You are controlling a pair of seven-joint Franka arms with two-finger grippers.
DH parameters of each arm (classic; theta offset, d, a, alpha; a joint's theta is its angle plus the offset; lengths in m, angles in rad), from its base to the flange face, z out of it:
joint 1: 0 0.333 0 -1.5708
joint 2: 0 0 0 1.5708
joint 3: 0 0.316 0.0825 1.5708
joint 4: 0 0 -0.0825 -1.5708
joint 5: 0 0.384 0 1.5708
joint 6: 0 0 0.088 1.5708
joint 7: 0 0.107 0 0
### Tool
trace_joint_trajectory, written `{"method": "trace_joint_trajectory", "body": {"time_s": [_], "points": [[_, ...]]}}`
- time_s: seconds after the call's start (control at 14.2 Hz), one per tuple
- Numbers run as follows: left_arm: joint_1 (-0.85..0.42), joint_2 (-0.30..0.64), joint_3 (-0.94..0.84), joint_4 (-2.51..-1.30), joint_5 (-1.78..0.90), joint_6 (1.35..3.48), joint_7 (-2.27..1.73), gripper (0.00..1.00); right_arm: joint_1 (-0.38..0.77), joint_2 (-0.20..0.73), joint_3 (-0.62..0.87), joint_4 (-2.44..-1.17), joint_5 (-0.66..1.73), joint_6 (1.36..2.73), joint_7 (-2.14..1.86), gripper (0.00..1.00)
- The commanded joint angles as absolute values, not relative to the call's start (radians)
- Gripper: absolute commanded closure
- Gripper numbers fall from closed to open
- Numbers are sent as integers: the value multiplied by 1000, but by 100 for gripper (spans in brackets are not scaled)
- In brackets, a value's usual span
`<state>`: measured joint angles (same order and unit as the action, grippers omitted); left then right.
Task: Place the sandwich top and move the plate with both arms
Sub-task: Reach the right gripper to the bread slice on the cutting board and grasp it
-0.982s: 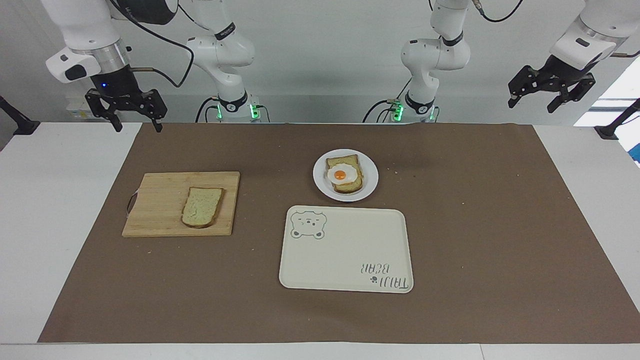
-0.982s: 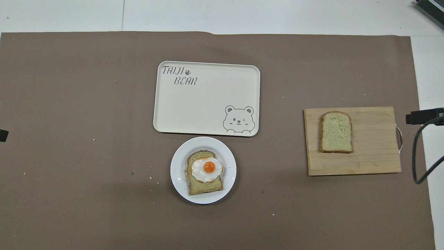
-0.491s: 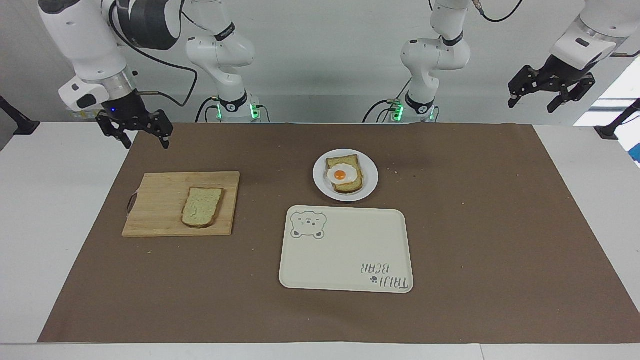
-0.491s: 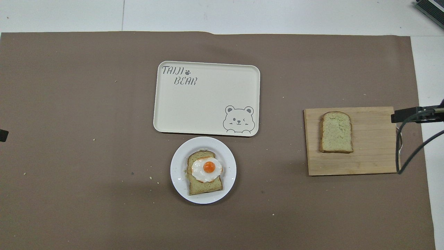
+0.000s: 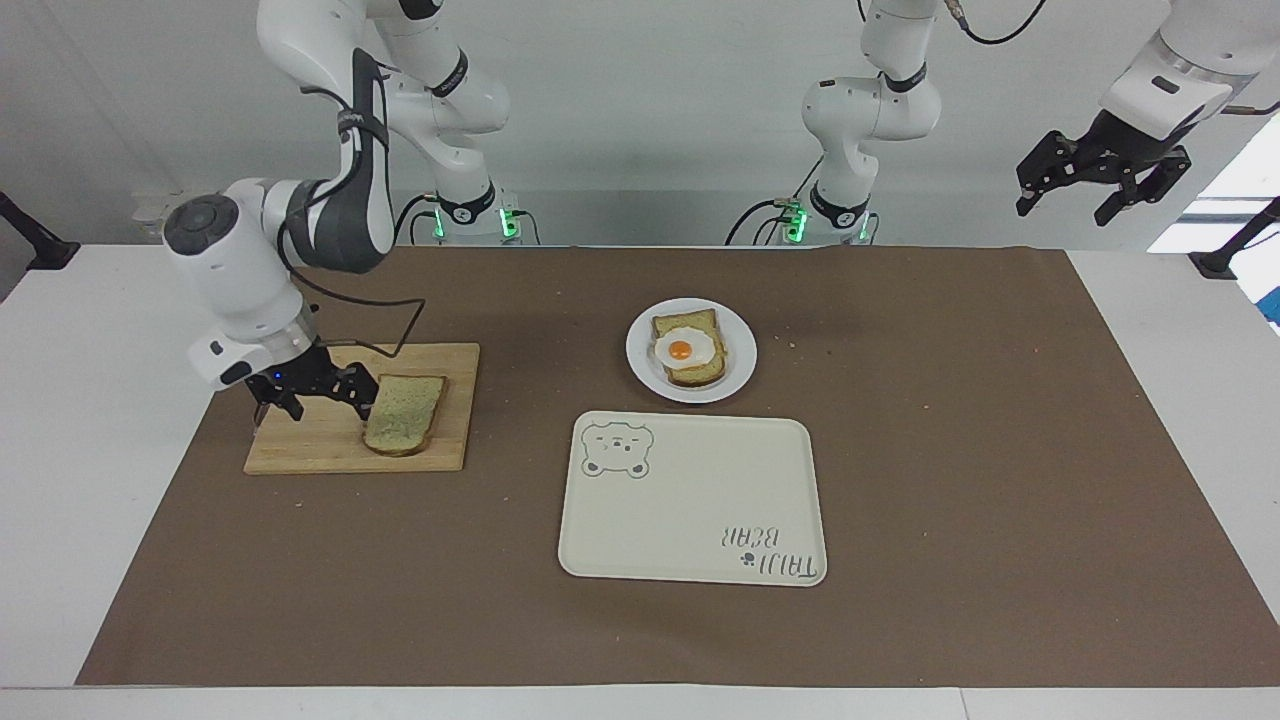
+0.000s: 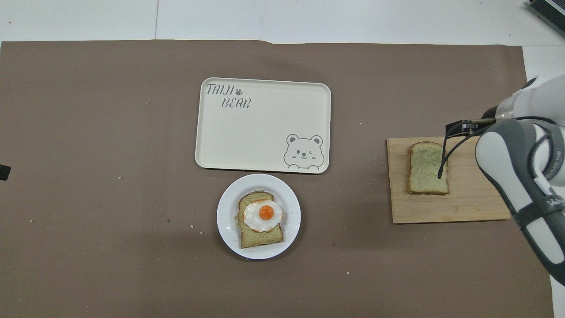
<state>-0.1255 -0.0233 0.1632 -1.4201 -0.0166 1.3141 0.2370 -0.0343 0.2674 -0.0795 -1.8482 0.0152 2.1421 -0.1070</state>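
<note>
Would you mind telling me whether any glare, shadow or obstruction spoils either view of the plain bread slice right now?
Facing view: even light, no glare; the right gripper hangs low over the cutting board beside the sandwich top, casting only a faint shadow. Overhead view: the right arm covers the board's end, and its cable crosses the slice's edge.

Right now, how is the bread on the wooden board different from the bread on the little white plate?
The plain pale bread slice lies on the wooden cutting board toward the right arm's end of the table; the toasted bread slice lies on the small round white plate.
The plain slice is bare; the toasted one carries a fried egg.
The open right gripper is low beside the plain slice; no gripper is near the toasted one.
Both lie flat with brown crusts.
</note>
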Motion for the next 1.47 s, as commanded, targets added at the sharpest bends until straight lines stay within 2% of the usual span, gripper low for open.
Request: {"method": "trace_joint_trajectory", "body": {"time_s": [0.0,0.14,0.49,0.77,0.84,0.91,0.98,1.05,1.4], "points": [[-130,-51,164,-1456,-5,1333,227,0,-49,255,-74,-1922,75,2183,-104,0],[-130,-51,164,-1456,-5,1333,227,0,-89,250,-74,-1957,130,2174,-136,0],[-130,-51,164,-1456,-5,1333,227,0,-92,232,-74,-2069,265,2189,-201,0],[-130,-51,166,-1456,-5,1333,227,0,-103,236,-74,-2075,268,2203,-213,0],[-132,-52,164,-1456,-5,1332,229,0,-104,235,-74,-2075,268,2204,-230,15],[-138,-51,164,-1456,-5,1331,227,0,-106,236,-74,-2075,268,2203,-242,47],[-140,-51,164,-1456,-5,1333,229,0,-98,236,-74,-2075,268,2203,-239,84],[-138,-51,164,-1456,-5,1333,227,0,-94,236,-74,-2075,270,2203,-230,100],[-146,-51,163,-1457,-8,1333,221,0,-87,242,-74,-2066,276,2192,-190,100]]}}
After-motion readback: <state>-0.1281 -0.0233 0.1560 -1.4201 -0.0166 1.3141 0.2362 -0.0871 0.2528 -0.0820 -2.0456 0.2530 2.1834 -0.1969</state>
